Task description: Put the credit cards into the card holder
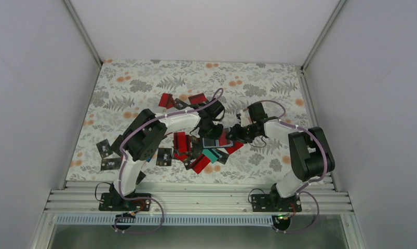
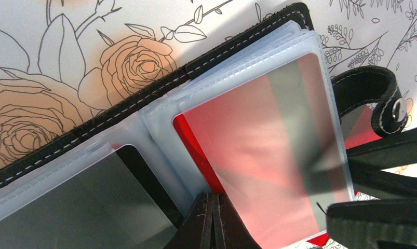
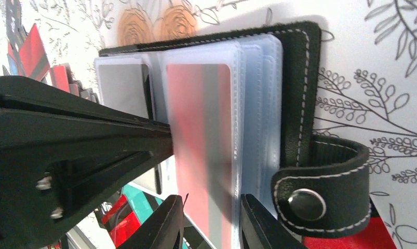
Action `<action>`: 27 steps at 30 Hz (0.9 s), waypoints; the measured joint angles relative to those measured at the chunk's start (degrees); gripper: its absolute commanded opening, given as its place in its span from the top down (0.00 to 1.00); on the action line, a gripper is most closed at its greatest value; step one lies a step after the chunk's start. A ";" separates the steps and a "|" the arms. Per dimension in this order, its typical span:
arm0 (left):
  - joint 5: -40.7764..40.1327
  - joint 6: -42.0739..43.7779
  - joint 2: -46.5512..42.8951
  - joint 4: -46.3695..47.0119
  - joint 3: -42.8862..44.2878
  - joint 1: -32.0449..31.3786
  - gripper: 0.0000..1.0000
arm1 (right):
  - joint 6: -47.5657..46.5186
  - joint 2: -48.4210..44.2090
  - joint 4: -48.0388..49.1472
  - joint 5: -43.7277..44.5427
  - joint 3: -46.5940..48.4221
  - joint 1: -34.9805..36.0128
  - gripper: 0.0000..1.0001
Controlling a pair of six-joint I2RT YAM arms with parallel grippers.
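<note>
White walls (image 1: 196, 26) enclose a counter (image 1: 138, 88) covered with a floral-printed cloth. In the top view, credit cards (image 1: 181, 142) in red, black and teal are seen scattered across its middle, with a few black ones lying apart at the near left. The card holder (image 1: 213, 141) is found open among them at the centre, where the left claw (image 1: 210, 130) and the right claw (image 1: 236, 133) are brought close together over it. In the left wrist view, the card holder (image 2: 144, 93) is shown spread flat, its black stitched edge towards the far side and its clear sleeves (image 2: 159, 119) fanned open. A red card (image 2: 247, 135) with a grey stripe is seen behind the top sleeve on the right, and the strap (image 2: 375, 85) with its snap curls beyond it. The left claw (image 2: 212, 223) is seen with its fingers pressed together at the fold of the sleeves; whether anything is pinched cannot be told. In the right wrist view, the fingers of the right claw (image 3: 211, 228) stand apart on either side of the near end of the red card (image 3: 196, 155). Whether it is actually gripped cannot be told. The left claw (image 3: 164, 142) reaches in from the left to the fold.
</note>
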 measured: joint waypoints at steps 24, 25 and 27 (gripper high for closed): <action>-5.09 -0.87 -6.51 -1.49 -3.45 0.20 0.97 | 0.50 -1.75 -2.03 0.55 4.20 4.09 0.71; -5.55 -1.03 -8.35 -1.64 -4.26 0.48 0.97 | 0.63 -1.68 -2.01 0.48 4.50 4.46 0.71; -6.51 -1.31 -12.31 -1.62 -6.23 1.36 0.97 | 1.05 -1.44 -2.03 0.37 5.11 5.29 0.71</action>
